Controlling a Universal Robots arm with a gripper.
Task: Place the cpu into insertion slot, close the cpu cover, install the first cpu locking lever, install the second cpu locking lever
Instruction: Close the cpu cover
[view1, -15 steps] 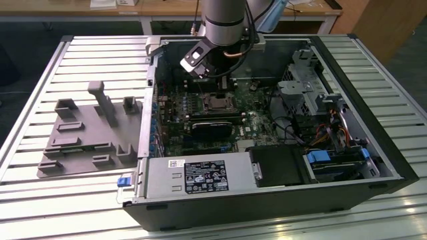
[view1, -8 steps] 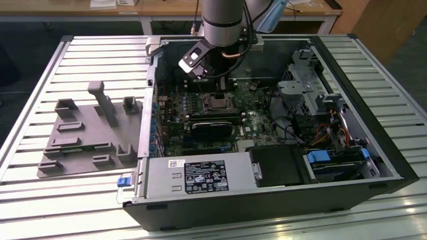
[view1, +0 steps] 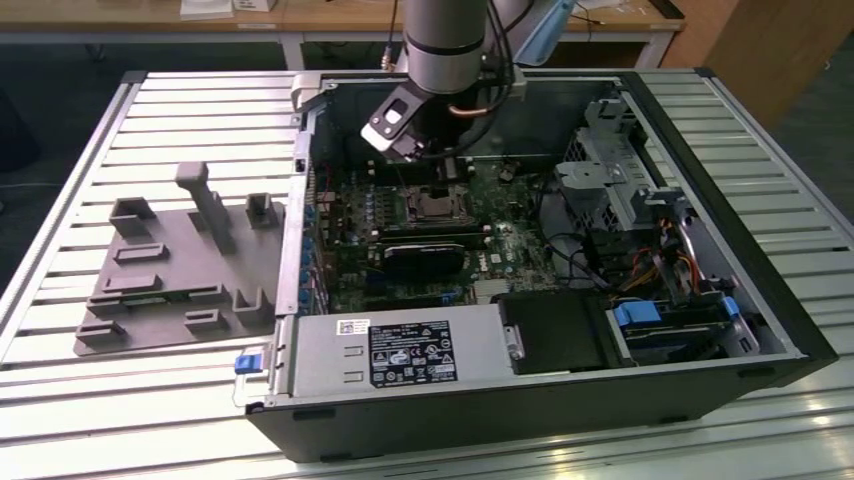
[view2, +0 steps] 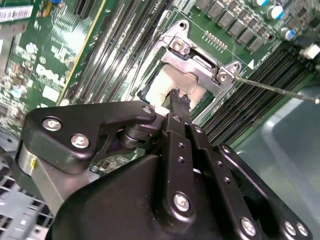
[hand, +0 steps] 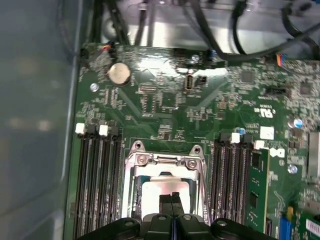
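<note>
The cpu (hand: 155, 192), a pale silver square, lies in the insertion slot (view1: 434, 206) of the green motherboard. The cpu cover (hand: 165, 161) is a silver frame that lies down around the chip, its hinge end (view2: 196, 64) held by two screws. A thin wire locking lever (view2: 275, 88) sticks out from the socket corner, unlatched. My gripper (view2: 179, 98) is shut with nothing between its black fingers. Its tips (hand: 172, 196) are right over the chip's top, inside the cover's window. In the exterior view the gripper (view1: 445, 178) hangs just above the socket.
Long black memory slots (hand: 97, 180) flank the socket on both sides. A black card (view1: 427, 250) lies across the board near the socket. The power supply (view1: 400, 350), drive cages (view1: 627, 190) and cables crowd the case. A grey fixture tray (view1: 174, 270) sits on the slatted table.
</note>
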